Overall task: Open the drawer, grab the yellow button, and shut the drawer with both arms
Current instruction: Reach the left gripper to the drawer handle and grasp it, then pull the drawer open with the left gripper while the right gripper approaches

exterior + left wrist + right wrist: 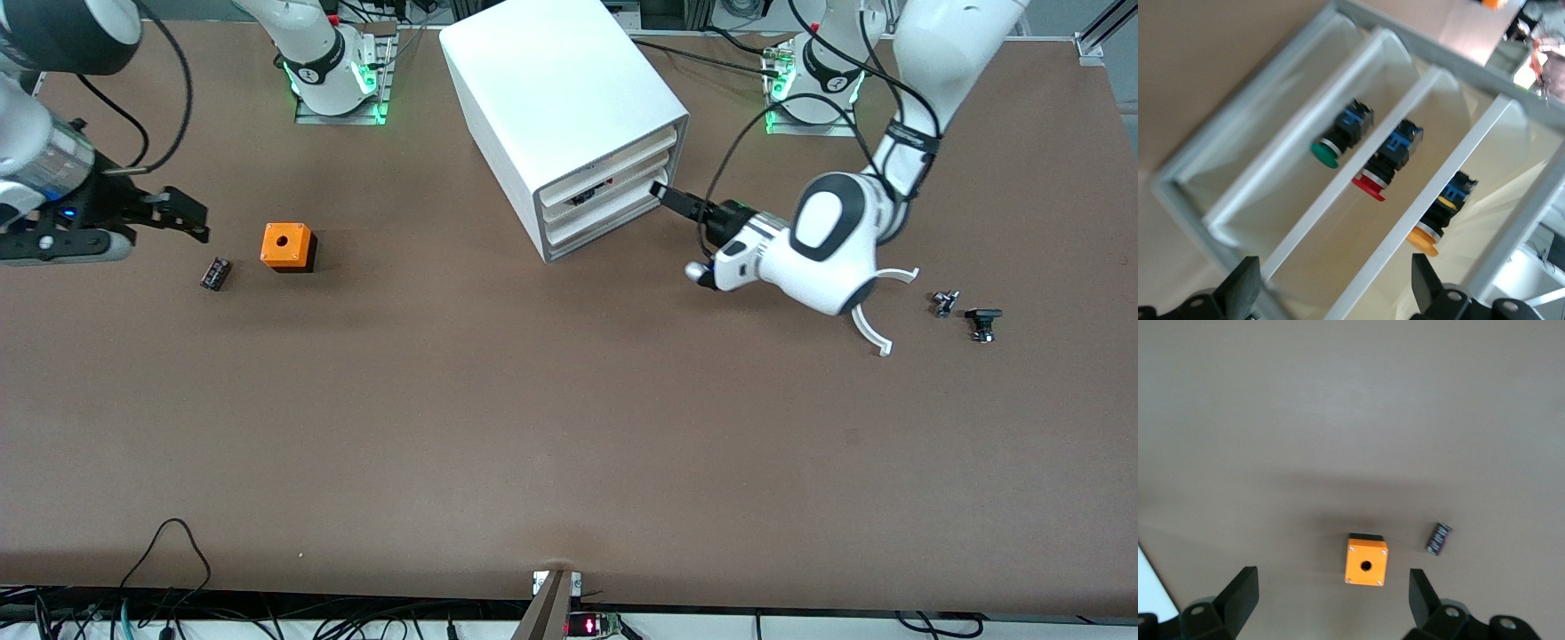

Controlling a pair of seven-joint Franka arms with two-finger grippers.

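The cabinet (pixel 569 116) stands on the tabletop (pixel 533 427) between the two arm bases, its three drawer fronts facing the left arm's end of the table. The left gripper (pixel 669 197) is at the cabinet front, level with the drawers; its jaws are open, with both fingers (pixel 1241 287) spread wide in the left wrist view. That view looks into all three trays. The drawer (pixel 1485 200), the uppermost, holds the button (pixel 1438 217), its orange cap pointing sideways. The tray below holds a red-capped button (pixel 1386 160), and the next one down a green-capped button (pixel 1340 135). The front view shows the drawer still shut.

The right gripper (pixel 182 213) waits above the tabletop at the right arm's end, jaws open. Near it lie an orange cube (pixel 287 246) with a hole and, just beside it, a small dark part (pixel 215 273). Two small black parts (pixel 966 315) lie at the left arm's end.
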